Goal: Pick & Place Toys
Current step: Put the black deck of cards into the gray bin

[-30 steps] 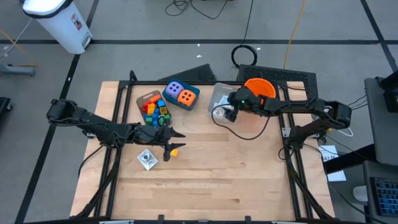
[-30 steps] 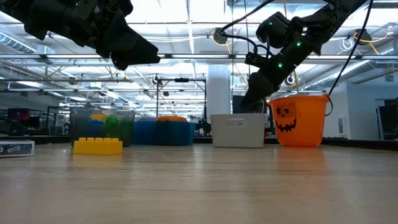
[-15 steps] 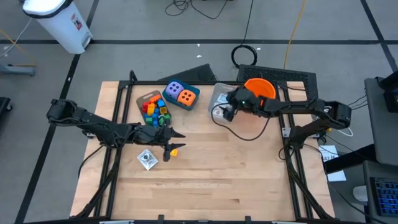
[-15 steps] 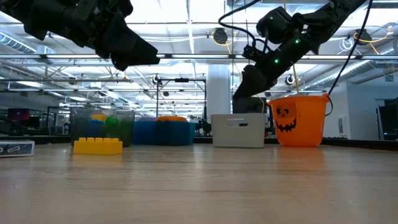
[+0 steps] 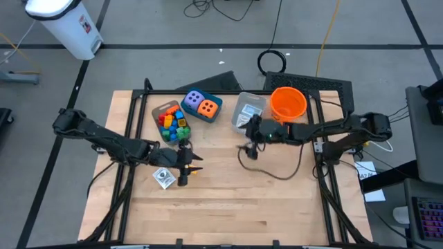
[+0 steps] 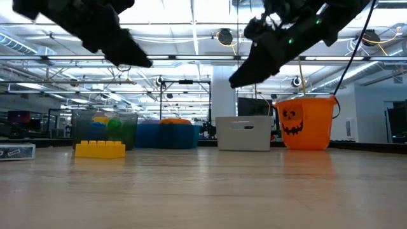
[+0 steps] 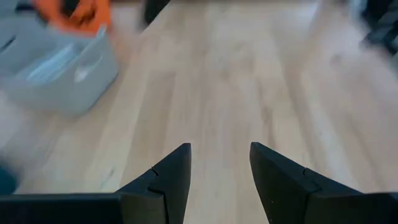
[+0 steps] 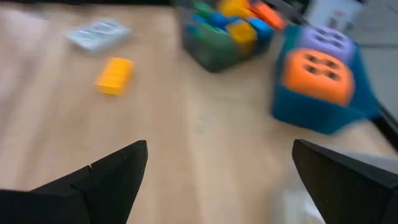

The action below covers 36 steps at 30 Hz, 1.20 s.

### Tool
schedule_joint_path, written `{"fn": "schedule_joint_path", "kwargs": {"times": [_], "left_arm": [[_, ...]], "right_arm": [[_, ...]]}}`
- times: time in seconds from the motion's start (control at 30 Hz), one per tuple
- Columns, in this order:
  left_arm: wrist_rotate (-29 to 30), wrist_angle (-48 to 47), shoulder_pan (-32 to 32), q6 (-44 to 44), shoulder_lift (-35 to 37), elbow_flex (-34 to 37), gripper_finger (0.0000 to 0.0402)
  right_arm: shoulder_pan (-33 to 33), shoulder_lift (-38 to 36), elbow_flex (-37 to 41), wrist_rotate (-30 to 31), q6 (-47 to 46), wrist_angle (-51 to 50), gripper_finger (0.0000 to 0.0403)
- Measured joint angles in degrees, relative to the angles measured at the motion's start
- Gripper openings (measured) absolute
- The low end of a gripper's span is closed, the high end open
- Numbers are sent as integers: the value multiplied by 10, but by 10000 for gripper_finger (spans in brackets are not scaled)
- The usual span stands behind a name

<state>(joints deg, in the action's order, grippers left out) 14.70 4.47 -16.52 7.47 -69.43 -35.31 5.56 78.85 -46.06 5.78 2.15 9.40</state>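
Item: wooden table (image 5: 228, 200), two arms, toys part sorted.

Toys:
- One yellow brick (image 5: 194, 168) lay loose on the table, just beside the left gripper (image 5: 185, 166); it also showed in the low view (image 6: 100, 149) and the right wrist view (image 8: 115, 75).
- One small flat card (image 5: 163, 177) lay on the table near that brick.
- A clear tub of mixed bricks (image 5: 171, 119) stood toward the far side, red, blue, yellow, green and orange pieces heaped inside.
- A purple die (image 5: 194, 99) and an orange die (image 5: 207, 108) sat together in a teal box (image 5: 215, 105) just beside the tub.

Containers: a grey bin (image 5: 247, 111) and an orange bucket (image 5: 288, 102) stood side by side at the far right. A flat packet lay in the bin; what lay inside the bucket could not be told.

Tools:
- Left gripper hung over the table by the brick and card, fingers (image 7: 163, 180) part way apart with nothing between them.
- Right gripper (image 5: 250, 135) hung just in front of the grey bin, fingers spread wide, empty.

Progress, judged: well along. The brick and card appeared not yet placed, the tub contents and dice already in containers; neither gripper held a toy.
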Motion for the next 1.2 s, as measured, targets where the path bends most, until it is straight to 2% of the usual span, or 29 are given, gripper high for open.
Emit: {"fn": "schedule_joint_path", "kwargs": {"times": [0.1,0.17,0.3,0.47,0.6,0.77,0.9,1.2], "left_arm": [[45,-151,-23,49,-2,-60,170],[47,-222,-32,102,-10,-92,170],[8,-330,-51,248,-11,-123,170],[-32,-449,-67,408,-11,-122,170],[-38,-538,-76,511,-11,-120,170],[-47,-573,-87,605,-11,-120,170],[-52,-575,-98,656,-27,-120,170],[-156,-575,-122,733,-118,-120,170]], "right_arm": [[-45,0,0,0,0,16,391],[-72,0,0,0,0,23,391],[-119,0,0,1,0,27,391],[-153,10,15,1,1,57,391],[-158,29,59,1,0,166,391],[-154,48,116,3,0,271,391],[-154,48,140,3,-16,298,391],[-162,48,143,1,-31,294,391]]}}
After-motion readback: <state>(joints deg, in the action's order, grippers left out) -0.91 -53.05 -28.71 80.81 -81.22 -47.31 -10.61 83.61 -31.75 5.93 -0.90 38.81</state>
